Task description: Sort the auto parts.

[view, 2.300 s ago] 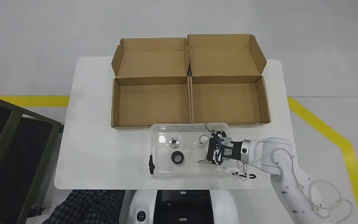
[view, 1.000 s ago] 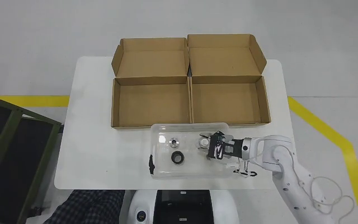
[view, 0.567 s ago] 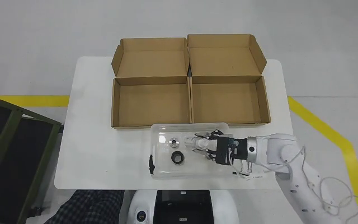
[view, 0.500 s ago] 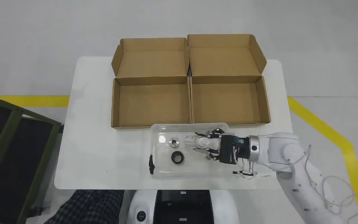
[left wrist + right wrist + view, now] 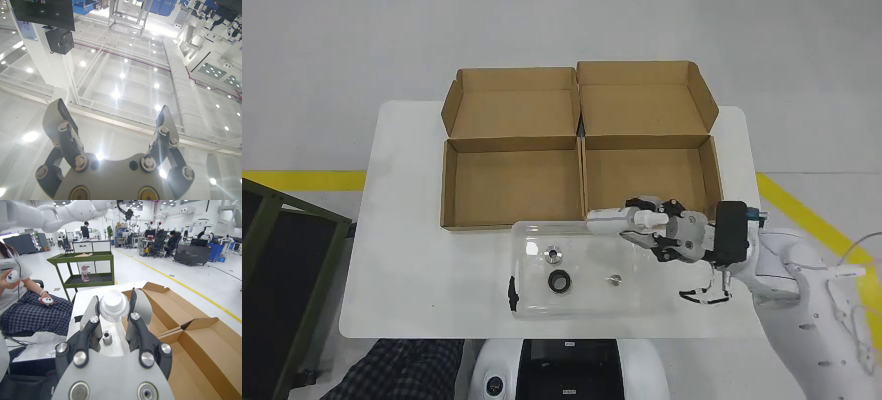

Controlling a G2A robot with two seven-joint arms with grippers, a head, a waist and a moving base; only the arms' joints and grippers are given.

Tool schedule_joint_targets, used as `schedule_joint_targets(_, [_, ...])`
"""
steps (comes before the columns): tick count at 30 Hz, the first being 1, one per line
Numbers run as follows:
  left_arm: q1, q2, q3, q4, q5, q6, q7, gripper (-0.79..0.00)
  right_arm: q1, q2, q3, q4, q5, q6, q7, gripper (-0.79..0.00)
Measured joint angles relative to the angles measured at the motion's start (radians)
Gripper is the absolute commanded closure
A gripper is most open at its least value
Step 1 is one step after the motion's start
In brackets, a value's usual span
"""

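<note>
Above white table (image 5: 402,200), right end effector (image 5: 115,306) clamps a white part (image 5: 113,299)

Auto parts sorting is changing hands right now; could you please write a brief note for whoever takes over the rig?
Left gripper: open, holding nothing, pointing at the ceiling.
Right gripper: shut on a white round part, above the clear bin's far rim, beside the right cardboard box.
In the bin: black ring, metal cylinder, round metal part.
Done: one part picked; neither the right box nor the left cardboard box holds a part.
Left: box the white part, then sort the others.
</note>
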State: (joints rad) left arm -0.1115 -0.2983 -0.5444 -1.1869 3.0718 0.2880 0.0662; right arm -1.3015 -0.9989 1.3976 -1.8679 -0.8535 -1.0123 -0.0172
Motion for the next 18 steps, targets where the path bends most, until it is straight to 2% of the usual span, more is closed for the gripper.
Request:
schedule_joint_targets(12, [0.0,0.0,0.0,0.0,0.0,0.0,0.0,-0.785,-0.035,0.013,0.05,0.064,0.21,0.0,-0.023,0.0])
schedule_joint_targets(18, [0.0,0.0,0.0,0.0,0.0,0.0,0.0,-0.785,-0.036,0.014,0.053,0.061,0.25,0.0,-0.013,0.0])
